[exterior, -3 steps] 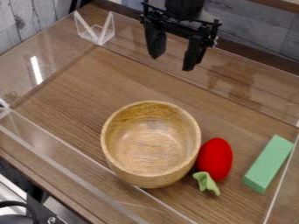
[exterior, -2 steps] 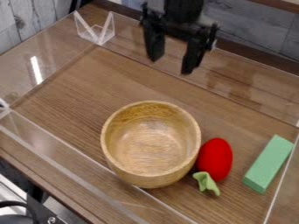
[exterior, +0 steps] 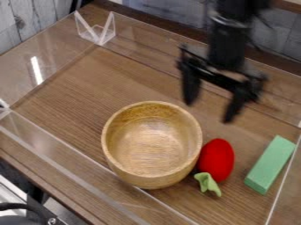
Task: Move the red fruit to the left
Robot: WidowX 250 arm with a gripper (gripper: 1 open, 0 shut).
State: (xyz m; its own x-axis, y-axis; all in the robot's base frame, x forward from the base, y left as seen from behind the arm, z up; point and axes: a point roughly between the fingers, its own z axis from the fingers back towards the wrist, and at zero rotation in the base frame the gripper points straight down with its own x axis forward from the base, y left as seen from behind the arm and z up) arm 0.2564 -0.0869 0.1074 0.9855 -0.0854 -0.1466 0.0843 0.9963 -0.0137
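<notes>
- Camera view, clock directions as seen in the picture, 12 = top.
- Red fruit (exterior: pixel 216 162): lower right on the wooden surface (exterior: pixel 83 97), leafy end at 6 o'clock.
- Bowl (exterior: pixel 150 142) sits right beside it at 9–10 o'clock, blocks a straight slide left. Can't tell if they touch.
- Green block (exterior: pixel 270 164) near the fruit at 3 o'clock, narrow strip of boards between.
- Claw (exterior: pixel 219 98) above the fruit toward 12, motion-blurred, fingers apart, nothing between them.
- White wire-like piece (exterior: pixel 97 23) far off at 11 o'clock, by the upper edge.
- Dark coiled part (exterior: pixel 24 213) at the lower-left corner, past the surface edge.
- Room: widest stretch of boards runs from the bowl's 9 to 12 o'clock; tighter at 6, edge strip close under the bowl.
- Count: 1 fruit, 1 bowl, 1 block, 1 claw.
</notes>
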